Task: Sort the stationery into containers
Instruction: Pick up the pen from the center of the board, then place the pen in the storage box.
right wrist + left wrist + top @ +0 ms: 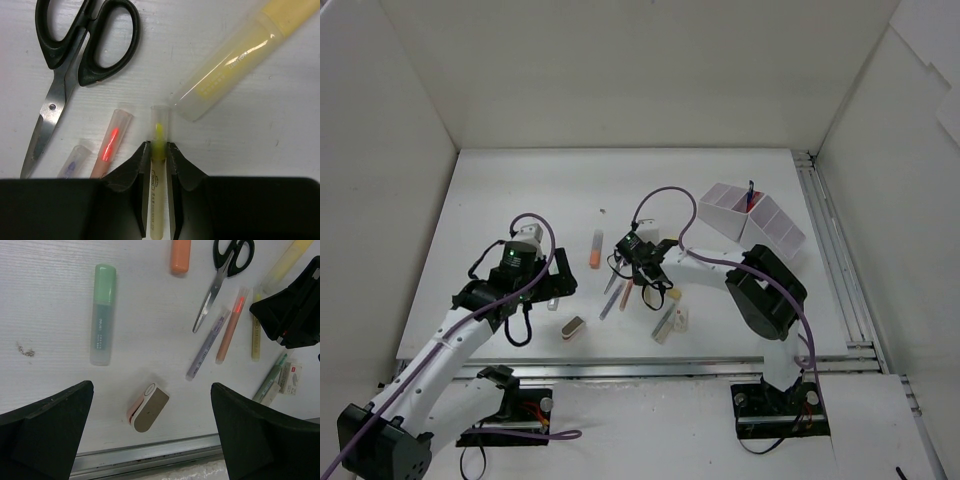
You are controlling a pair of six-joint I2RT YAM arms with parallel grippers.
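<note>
My right gripper [159, 150] [645, 288] is shut on a thin yellow pen [160, 131] that lies flat on the table. Beside it lie black-handled scissors [75, 55], a red-tipped pen [112, 142], a purple pen [73, 165] and a fat yellow marker [235, 62]. My left gripper [152, 386] [558, 283] hangs open above a small beige-and-pink block [149, 412] and touches nothing. A pale-green marker [102, 315] and an orange marker [180, 255] lie further off. The white divided tray [720, 215] stands at the back right, with a pen [750, 195] upright in it.
A greenish pen [270, 382] and a small white eraser [291, 377] lie near the table's front metal rail [150, 452]. Some crumbs [25, 350] mark the table to the left. White walls enclose the table on three sides.
</note>
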